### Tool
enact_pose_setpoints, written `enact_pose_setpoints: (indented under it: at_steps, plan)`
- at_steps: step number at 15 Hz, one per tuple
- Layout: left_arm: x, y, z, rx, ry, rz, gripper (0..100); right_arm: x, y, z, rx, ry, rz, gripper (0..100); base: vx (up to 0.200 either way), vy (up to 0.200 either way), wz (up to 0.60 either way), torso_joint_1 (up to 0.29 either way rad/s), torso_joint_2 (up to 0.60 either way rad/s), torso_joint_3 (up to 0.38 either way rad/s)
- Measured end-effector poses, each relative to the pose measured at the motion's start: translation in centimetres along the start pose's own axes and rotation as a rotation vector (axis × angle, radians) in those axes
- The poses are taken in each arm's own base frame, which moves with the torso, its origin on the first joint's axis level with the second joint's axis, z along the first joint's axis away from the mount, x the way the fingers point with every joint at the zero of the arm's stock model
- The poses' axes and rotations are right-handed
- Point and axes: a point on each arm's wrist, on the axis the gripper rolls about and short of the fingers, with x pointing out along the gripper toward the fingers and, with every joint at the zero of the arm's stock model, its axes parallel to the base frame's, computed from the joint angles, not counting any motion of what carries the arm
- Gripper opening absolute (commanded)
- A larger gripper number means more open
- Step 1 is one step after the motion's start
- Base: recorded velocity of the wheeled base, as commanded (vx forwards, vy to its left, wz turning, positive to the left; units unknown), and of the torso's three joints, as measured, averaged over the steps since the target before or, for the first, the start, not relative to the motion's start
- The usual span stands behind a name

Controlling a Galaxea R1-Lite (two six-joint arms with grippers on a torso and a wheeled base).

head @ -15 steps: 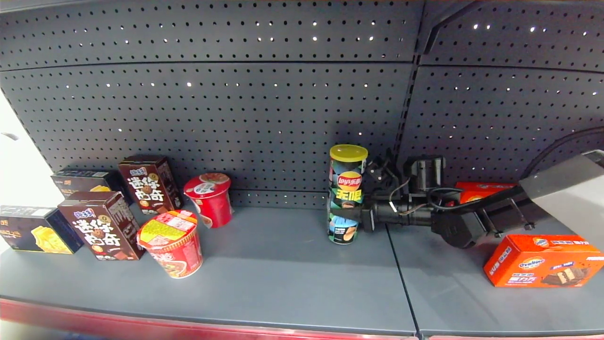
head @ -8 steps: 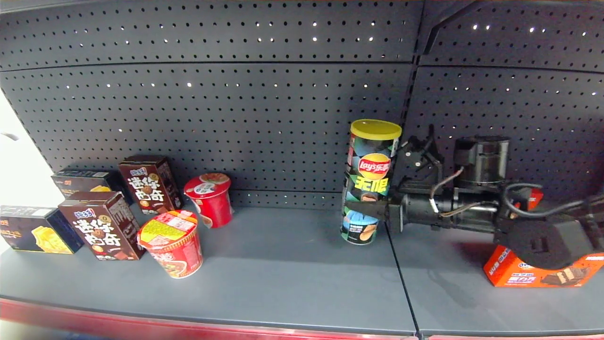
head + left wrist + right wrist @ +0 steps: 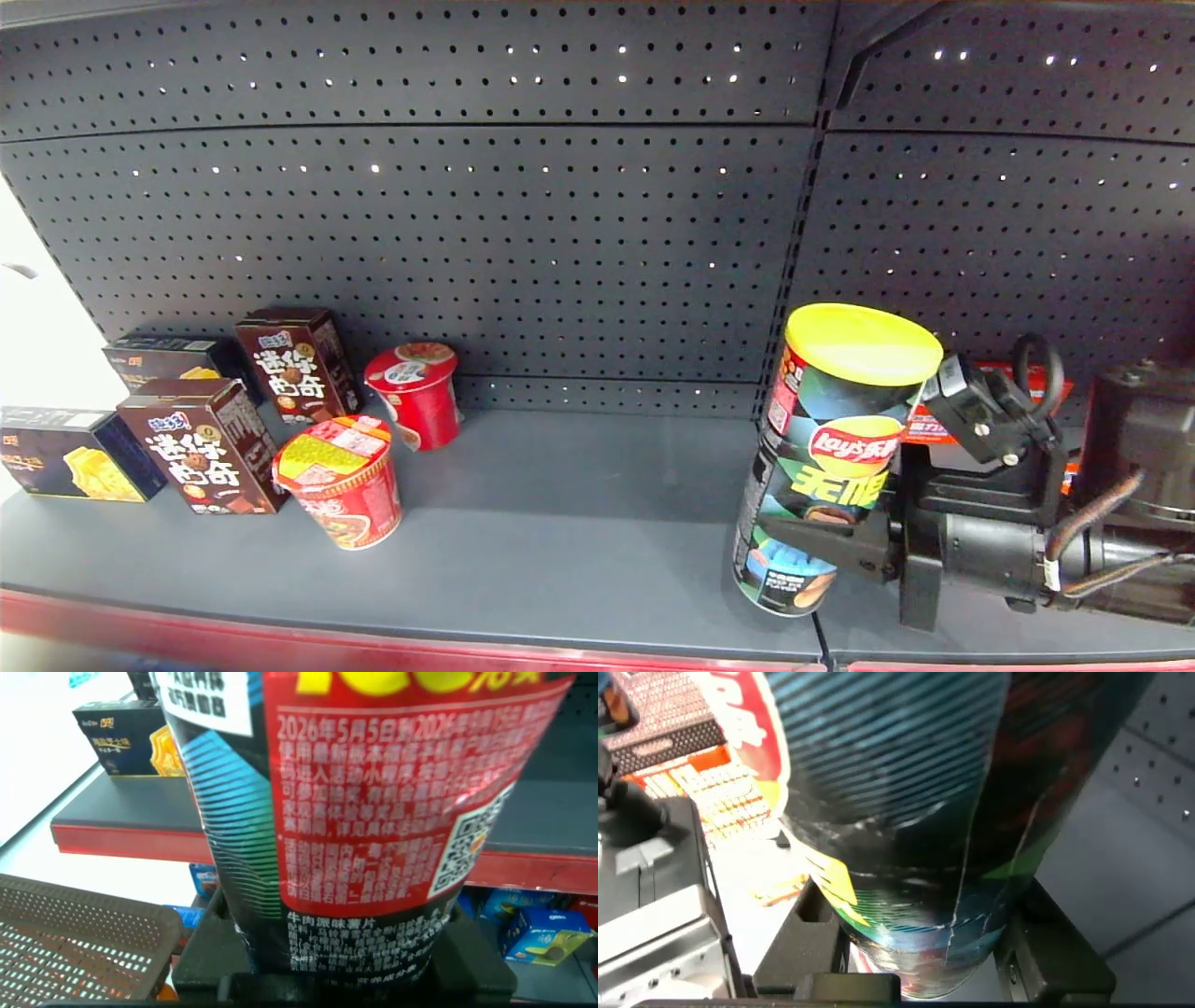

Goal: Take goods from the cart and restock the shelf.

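A tall chips can (image 3: 831,457) with a yellow lid stands upright over the front edge of the grey shelf (image 3: 560,541), near the seam between its two boards. My right gripper (image 3: 831,534) is shut on its lower half from the right. In the right wrist view the same can (image 3: 906,840) sits between the right gripper's (image 3: 915,952) black fingers. In the left wrist view my left gripper (image 3: 336,952) is shut on a second can (image 3: 374,812) with a red, black and teal label, held in front of a lower shelf.
On the shelf's left stand two noodle cups (image 3: 415,383) (image 3: 341,481), two brown boxes (image 3: 299,364) (image 3: 201,457) and two dark boxes (image 3: 65,453) (image 3: 168,359). An orange box (image 3: 924,425) lies behind the right gripper. A cart basket (image 3: 75,943) sits below the left gripper.
My right arm has drawn the yellow-lidded can back from the rear of the shelf toward the front right, closer to the head camera. The goods on the left have not moved.
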Motion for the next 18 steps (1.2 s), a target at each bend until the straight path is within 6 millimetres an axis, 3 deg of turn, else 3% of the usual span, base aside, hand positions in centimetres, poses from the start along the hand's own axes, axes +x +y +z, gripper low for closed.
enact_pose_setpoints:
  at_steps: [5,18]
  plan:
    - [-0.1,0.0,0.0,0.001,-0.003,0.006,0,-0.2,0.2,-1.4,-0.018,-0.028,-0.009,0,0.0,0.0,0.0,0.0,0.0,0.0]
    - [-0.1,0.0,0.0,0.001,-0.003,0.025,0,3.7,-1.9,-4.6,0.018,0.025,-0.011,0,0.0,0.0,0.0,0.0,0.0,0.0]
